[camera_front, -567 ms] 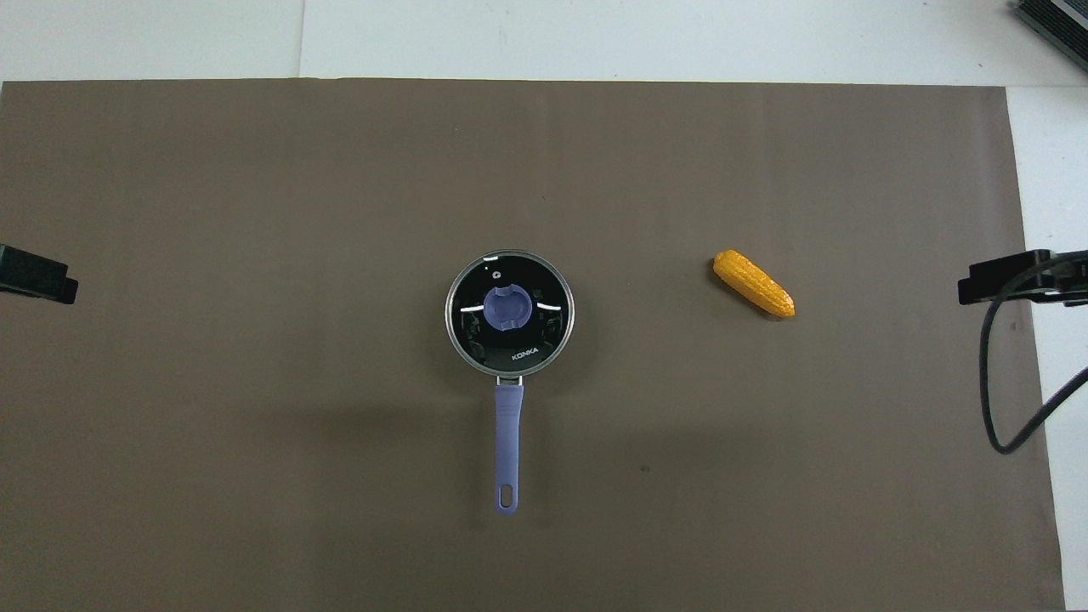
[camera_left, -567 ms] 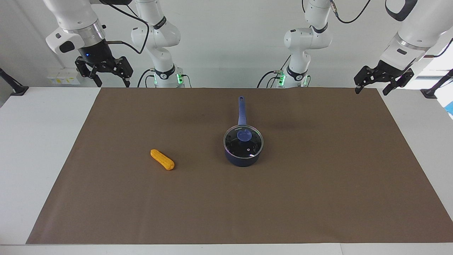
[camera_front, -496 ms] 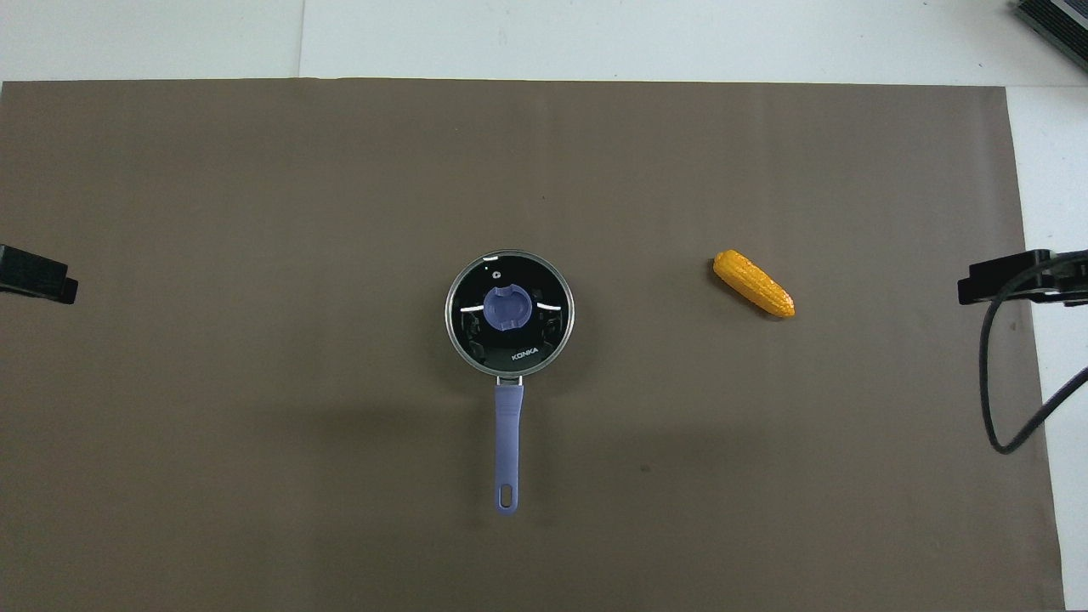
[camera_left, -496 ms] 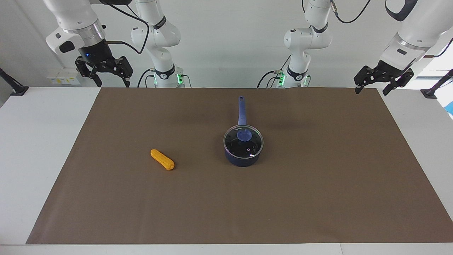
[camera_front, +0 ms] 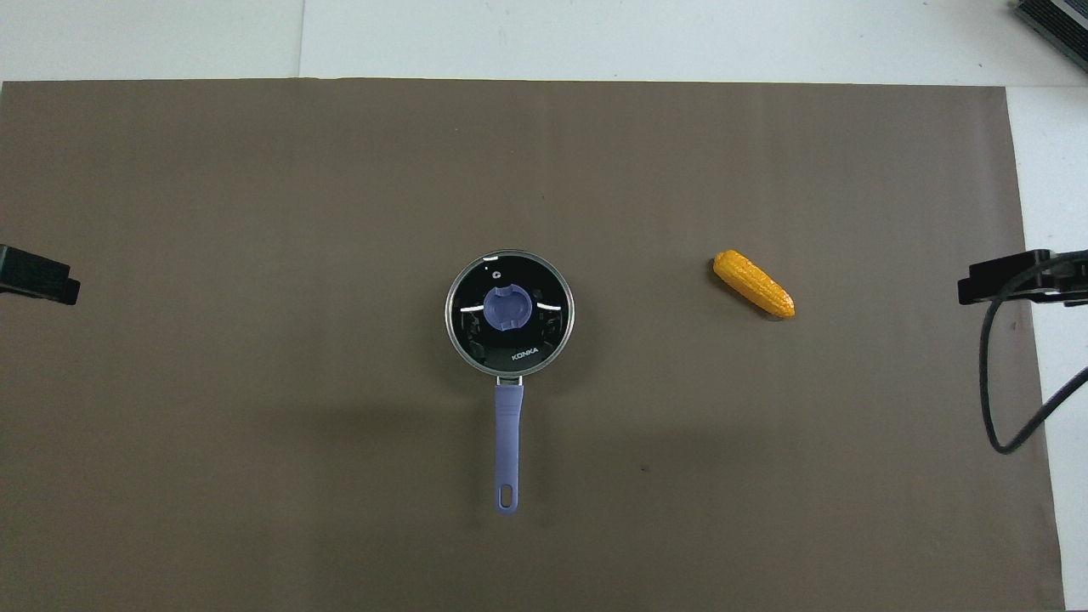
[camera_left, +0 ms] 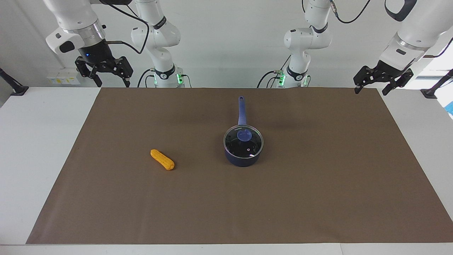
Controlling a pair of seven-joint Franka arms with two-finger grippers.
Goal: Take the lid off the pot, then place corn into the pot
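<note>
The navy-blue pot stands in the middle of the brown mat, its long handle pointing toward the robots. The glass lid with its blue knob sits on the pot. The orange-yellow corn lies on the mat beside the pot, toward the right arm's end; it also shows in the overhead view. My right gripper hangs open and empty by the middle of one side of the mat. My left gripper hangs open and empty by the middle of the mat's opposite side. Both are well apart from pot and corn.
The brown mat covers most of the white table. Only the grippers' tips show in the overhead view, the left gripper and the right gripper, with a black cable hanging by the right one.
The left gripper has shifted very slightly. The pot, lid, corn and right gripper have not moved.
</note>
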